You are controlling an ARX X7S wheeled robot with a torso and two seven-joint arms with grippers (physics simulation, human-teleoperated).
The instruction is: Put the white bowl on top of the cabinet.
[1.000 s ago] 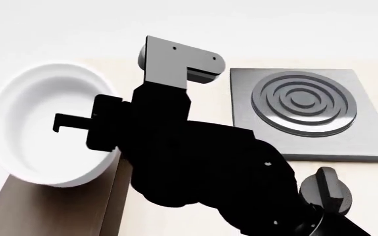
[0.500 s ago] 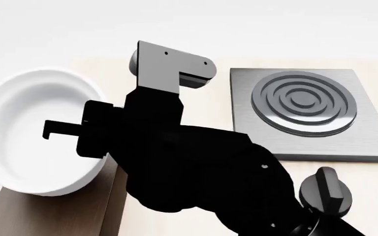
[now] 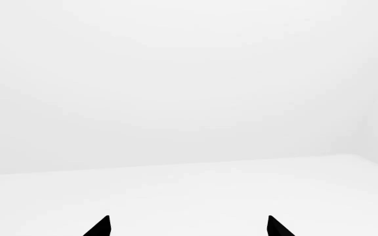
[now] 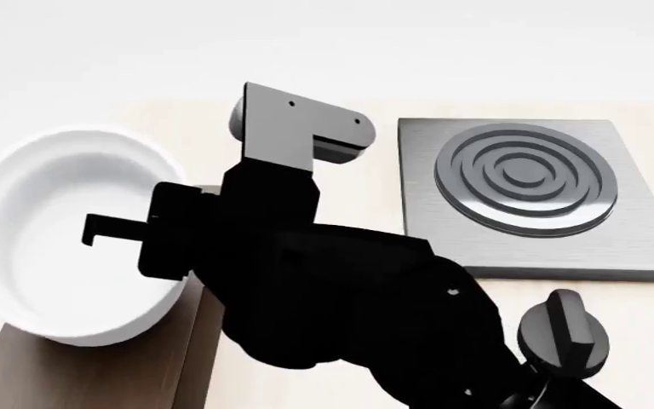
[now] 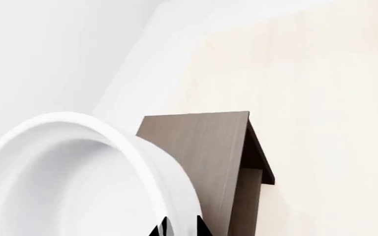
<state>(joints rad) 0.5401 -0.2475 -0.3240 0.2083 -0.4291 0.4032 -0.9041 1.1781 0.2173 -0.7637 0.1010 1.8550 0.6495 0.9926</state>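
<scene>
The white bowl (image 4: 60,234) is deep, glossy, thick-rimmed — tilted over the dark wood-grain cabinet (image 5: 208,152), its rim pinched between the right gripper's (image 5: 179,227) nearly closed fingers. The black arm hides part of the cabinet's far end. Left gripper (image 3: 187,227) — only two spread tips, holding nothing.

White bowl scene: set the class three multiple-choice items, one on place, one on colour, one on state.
1. Where is the white bowl?
A. over the cabinet
B. on the stove plate
C. on the floor

2. What colour is the stove plate?
A. red
B. grey
C. white

3. What is the right hand doing?
A. hanging free
B. pressing the stove plate
C. gripping the bowl's rim

Answers: 1 A, the bowl overlaps the cabinet's top in both views. 2 B, brushed grey metal. 3 C, its fingers straddle the rim, one inside.
</scene>
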